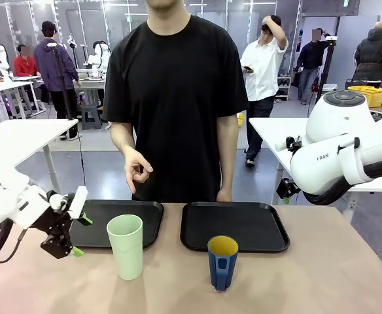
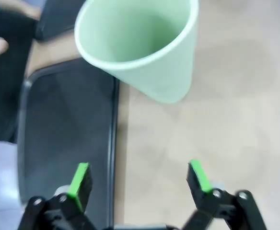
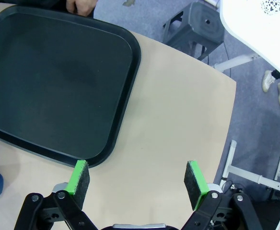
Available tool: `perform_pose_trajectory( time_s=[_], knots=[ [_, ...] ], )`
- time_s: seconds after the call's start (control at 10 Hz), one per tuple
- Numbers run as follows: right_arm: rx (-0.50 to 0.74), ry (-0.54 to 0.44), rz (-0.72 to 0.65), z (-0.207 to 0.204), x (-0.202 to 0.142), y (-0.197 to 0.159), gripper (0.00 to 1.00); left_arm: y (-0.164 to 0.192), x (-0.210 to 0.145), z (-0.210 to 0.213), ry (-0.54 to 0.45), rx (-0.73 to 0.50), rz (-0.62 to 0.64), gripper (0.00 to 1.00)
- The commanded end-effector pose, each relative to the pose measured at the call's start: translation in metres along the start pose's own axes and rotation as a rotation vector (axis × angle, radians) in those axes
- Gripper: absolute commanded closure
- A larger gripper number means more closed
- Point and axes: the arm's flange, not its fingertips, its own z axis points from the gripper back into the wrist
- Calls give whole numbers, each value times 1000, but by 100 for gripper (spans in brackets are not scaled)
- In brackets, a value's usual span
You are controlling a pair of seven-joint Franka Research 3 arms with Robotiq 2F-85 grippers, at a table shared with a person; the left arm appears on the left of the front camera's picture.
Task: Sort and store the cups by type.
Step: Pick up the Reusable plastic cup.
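A mint-green tumbler (image 1: 125, 245) and a dark blue mug (image 1: 222, 261) stand on the desk (image 1: 309, 275) before two black trays (image 1: 243, 226). The left end effector (image 1: 82, 235), fingers apart, hovers beside the tumbler, and a person (image 1: 174, 98) stands opposite.

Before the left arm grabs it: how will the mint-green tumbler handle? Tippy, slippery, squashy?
The mint-green tumbler is tall with a base narrower than its rim, so a push high up would probably tip it. It looks empty in the left wrist view, so it is likely light. Its smooth tapered wall may slide between the fingers.
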Motion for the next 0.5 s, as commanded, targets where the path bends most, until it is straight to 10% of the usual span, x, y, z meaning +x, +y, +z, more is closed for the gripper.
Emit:
perform_pose_trajectory(
  time_s=[0.0, 0.4],
  knots=[
    [0, -8, 2, 0, -1, 0, 0, -38, -40, -6, -175, -51, 18, 0],
    [0, -8, 2, 0, -1, 0, 0, -44, -56, -19, -432, 56, 50, 0]
  ],
)
